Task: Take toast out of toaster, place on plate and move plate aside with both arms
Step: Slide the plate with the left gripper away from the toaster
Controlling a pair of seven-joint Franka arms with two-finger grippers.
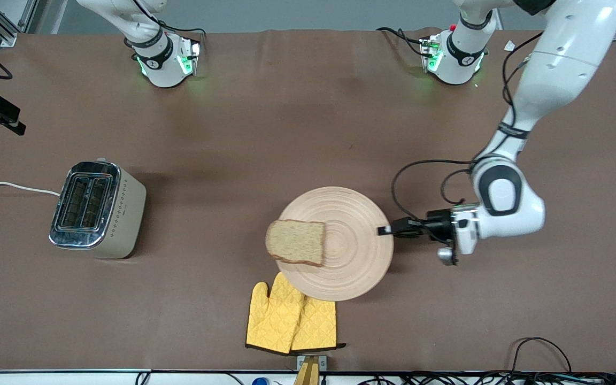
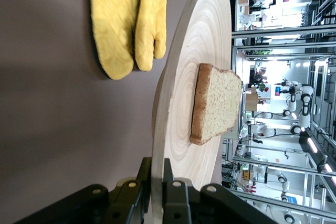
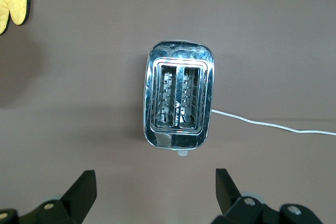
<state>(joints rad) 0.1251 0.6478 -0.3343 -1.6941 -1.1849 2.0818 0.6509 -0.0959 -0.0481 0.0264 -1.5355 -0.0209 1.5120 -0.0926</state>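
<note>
Already the toast lies on the wooden plate, overhanging the rim toward the right arm's end of the tabletop, and both toaster slots look empty in the right wrist view, so the step in hand looks to be moving the plate aside. The left gripper sits at the plate's edge toward the left arm's end, its jaws clenched on the rim; the left wrist view shows the thin wooden edge pinched between them, and the plate appears tipped or lifted on that side, though how far I cannot tell. The right gripper hangs over the toaster with its jaws released and holding nothing; in the front view its black fingers show at the left edge.

Next, I judge, the left arm alone must draw the plate toward its own end of the table while the right arm stays put. Since the toast sits off-centre and past the rim on the side away from the grip, the plate should stay level or the slice may slide off.

A pair of yellow quilted oven mitts lies nearer the front camera, partly under the plate's rim; a low drag that way could catch them. The toaster's white cord trails off toward the right arm's end.
</note>
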